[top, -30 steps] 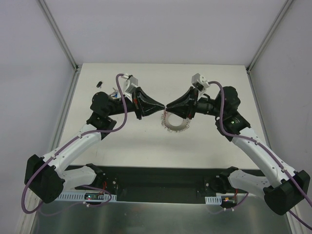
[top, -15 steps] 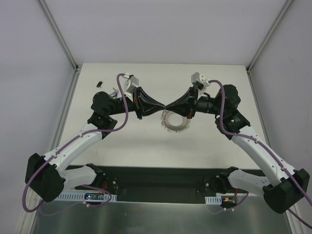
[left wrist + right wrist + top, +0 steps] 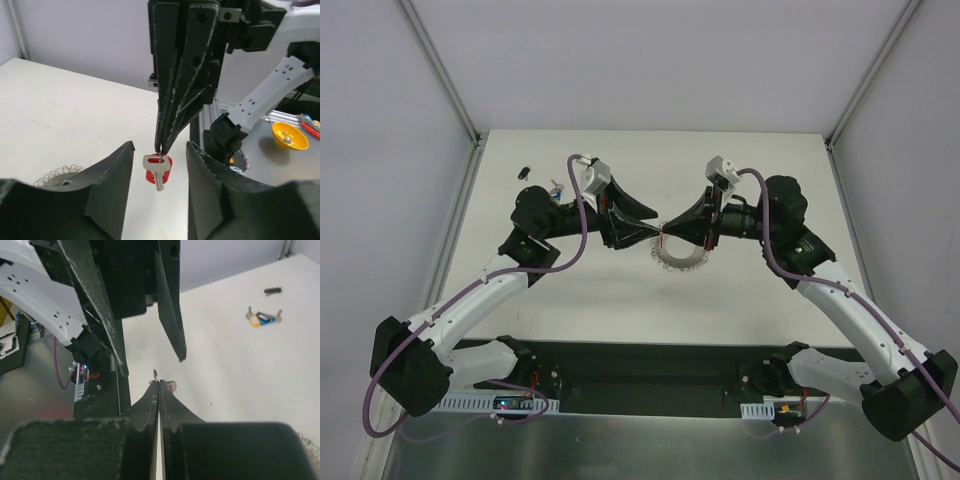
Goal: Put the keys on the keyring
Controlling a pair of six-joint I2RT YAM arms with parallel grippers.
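Observation:
A silver key with a red tag (image 3: 158, 170) hangs by its small wire loop from the shut tips of my right gripper (image 3: 664, 232), well above the table. In the right wrist view the right gripper (image 3: 159, 383) is pinched on the loop and the red tag just peeks out. My left gripper (image 3: 160, 152) is open and empty, with its fingers on either side of the hanging key without touching it. The keyring (image 3: 678, 256), a grey ring with a coiled edge, lies flat on the table under the right gripper. It also shows in the left wrist view (image 3: 59, 175).
A small cluster of keys with blue and yellow tags (image 3: 556, 188) lies at the back left, also visible in the right wrist view (image 3: 262, 317). A small black object (image 3: 524, 171) lies beyond it. White walls enclose the table.
The left gripper, which met the right gripper's tips tip to tip, has opened its fingers and let go. The right gripper keeps hold of the red-tagged key.

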